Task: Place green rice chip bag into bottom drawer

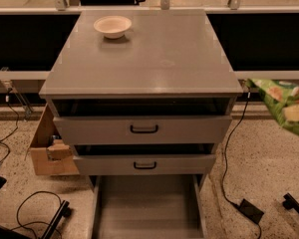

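While the small, crinkled, bright green rice chip bag (280,101) hangs in the air at the far right edge, well off to the side of the grey metal cabinet (154,59) and about level with its upper drawers, the wide, shallow bottom drawer (147,205) sits pulled out with its flat grey floor showing. The gripper is clamped on the bag. There's a small cream bowl (112,26) on the cabinet top, back left. A brown cardboard box (44,156) sits on the floor to the cabinet's left.
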{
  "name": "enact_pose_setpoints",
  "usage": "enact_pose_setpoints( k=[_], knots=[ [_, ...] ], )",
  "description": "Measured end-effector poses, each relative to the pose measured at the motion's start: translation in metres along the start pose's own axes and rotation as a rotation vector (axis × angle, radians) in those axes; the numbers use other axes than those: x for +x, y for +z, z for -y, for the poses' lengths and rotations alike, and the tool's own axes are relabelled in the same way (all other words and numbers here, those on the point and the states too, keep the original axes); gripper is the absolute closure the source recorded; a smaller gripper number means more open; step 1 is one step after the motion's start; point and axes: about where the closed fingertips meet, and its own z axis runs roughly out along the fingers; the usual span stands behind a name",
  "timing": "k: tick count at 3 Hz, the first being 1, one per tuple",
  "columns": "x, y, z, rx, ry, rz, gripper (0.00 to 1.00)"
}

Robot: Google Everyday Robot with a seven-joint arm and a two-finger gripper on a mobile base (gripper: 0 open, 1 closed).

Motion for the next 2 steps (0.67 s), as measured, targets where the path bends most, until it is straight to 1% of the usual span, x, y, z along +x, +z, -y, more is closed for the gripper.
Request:
enact_pose_setpoints(
  k=[1,2],
  knots=[
    [0.059,0.027,-0.037,-0.095,0.072,0.033,1.0],
    [0.123,0.075,-0.079,-0.213,0.153,0.008,1.0]
  ],
)
